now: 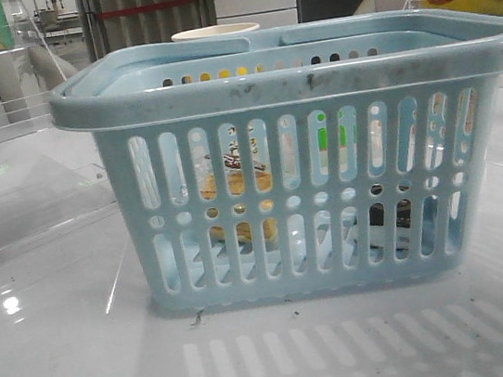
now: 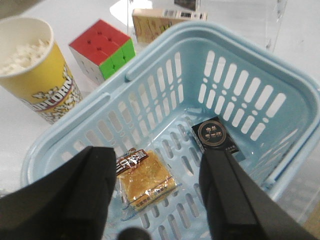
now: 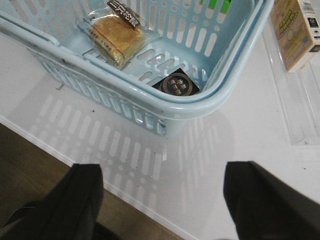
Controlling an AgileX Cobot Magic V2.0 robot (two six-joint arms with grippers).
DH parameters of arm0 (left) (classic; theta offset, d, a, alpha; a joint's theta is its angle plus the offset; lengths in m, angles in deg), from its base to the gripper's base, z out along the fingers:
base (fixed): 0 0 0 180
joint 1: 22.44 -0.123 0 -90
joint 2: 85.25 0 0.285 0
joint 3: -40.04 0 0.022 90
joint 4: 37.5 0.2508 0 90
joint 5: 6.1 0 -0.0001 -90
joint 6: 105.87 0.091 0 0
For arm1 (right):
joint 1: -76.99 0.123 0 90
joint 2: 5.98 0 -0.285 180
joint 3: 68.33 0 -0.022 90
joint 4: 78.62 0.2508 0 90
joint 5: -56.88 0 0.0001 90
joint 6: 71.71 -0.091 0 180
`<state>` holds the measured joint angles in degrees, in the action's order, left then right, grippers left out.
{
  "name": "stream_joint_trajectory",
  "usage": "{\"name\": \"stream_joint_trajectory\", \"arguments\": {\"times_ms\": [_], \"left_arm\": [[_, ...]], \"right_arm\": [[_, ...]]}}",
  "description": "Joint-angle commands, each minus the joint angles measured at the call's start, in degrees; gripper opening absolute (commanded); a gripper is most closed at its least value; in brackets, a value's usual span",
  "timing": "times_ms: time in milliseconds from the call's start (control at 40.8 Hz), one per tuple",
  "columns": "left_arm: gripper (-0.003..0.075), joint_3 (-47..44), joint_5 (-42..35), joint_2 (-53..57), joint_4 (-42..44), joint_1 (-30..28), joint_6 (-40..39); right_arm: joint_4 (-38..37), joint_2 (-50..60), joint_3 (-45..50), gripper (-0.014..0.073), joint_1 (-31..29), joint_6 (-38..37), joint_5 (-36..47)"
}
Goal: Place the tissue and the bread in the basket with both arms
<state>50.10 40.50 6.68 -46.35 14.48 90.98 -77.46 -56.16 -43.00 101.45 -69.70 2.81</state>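
Beneath the released left claw [image 2: 155,192], wrapped golden bread [image 2: 145,180] and flat tissue pack [image 2: 216,137] lie inside the light blue plastic basket [image 2: 280,165]; the right claw [image 3: 162,200] is released too; only withdrawing seems left.

Both grippers were wide open, nothing in them.
Left gripper [image 2: 155,195] and right gripper [image 3: 162,200] each showed black fingers spread far apart.

Front camera low and close, facing the basket [image 1: 299,158] side-on, left wrist camera looking down into it past its fingers [image 2: 227,190], right wrist camera above the table edge, sharing the basket floor
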Motion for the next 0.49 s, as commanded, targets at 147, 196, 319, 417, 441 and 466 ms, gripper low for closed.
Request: {"name": "stream_joint_trajectory", "arguments": {"times_ms": [147,196,319,417,441,466], "left_arm": [[0.0436,-9.5,-2.2,18.2,-0.6,0.1,-0.2],[0.0436,-12.5,-2.2,21.5,-0.6,0.1,-0.4],[0.0436,-20.3,-2.2,29.9,-0.6,0.1,-0.8],[0.0435,-25.6,-2.3,36.3,-0.6,0.1,-2.1],[0.0435,-27.2,-2.3,37.6,-0.6,0.1,-2.1],[0.0435,-28.7,-2.3,39.3,-0.6,0.1,-2.3]], "right_arm": [[-0.3,0.3,-1.4,0.0601,-0.2,0.6,3.4],[-0.3,0.3,-1.4,0.0601,-0.2,0.6,3.4],[-0.3,0.3,-1.4,0.0601,-0.2,0.6,3.4],[-0.3,0.3,-1.4,0.0601,-0.2,0.6,3.4],[-0.3,0.3,-1.4,0.0601,-0.2,0.6,3.4],[-0.3,0.3,-1.4,0.0601,-0.2,0.6,3.4]]}}
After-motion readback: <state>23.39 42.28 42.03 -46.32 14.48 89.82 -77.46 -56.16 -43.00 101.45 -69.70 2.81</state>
